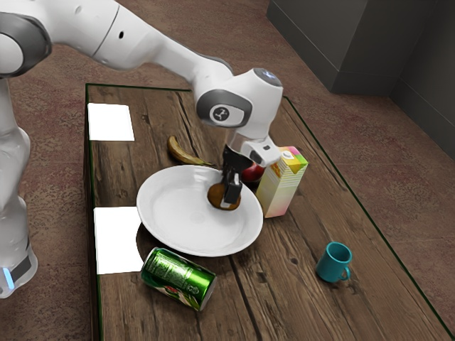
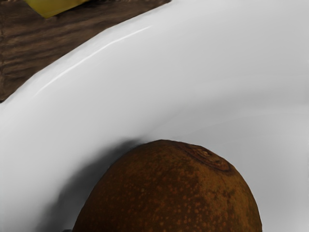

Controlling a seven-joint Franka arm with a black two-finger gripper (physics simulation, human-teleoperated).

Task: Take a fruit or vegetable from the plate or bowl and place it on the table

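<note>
Looking from the arm's side in the exterior view, I see the round brown fruit (image 1: 215, 197) on the white plate (image 1: 160, 213), part of it hidden by the black gripper (image 1: 229, 192), and I can't tell whether that's open or closed; a red fruit (image 1: 252, 172) is half covered too, and a carton (image 1: 279, 186) stands close to the plate, with a banana (image 1: 183, 153), a tipped green can (image 1: 178, 277) and a teal mug (image 1: 333, 263) around it. In the wrist view, the brown fruit is speckled, with a rough ringed spot, and cut off, as is something yellow (image 2: 54, 7) past the rim.
</note>
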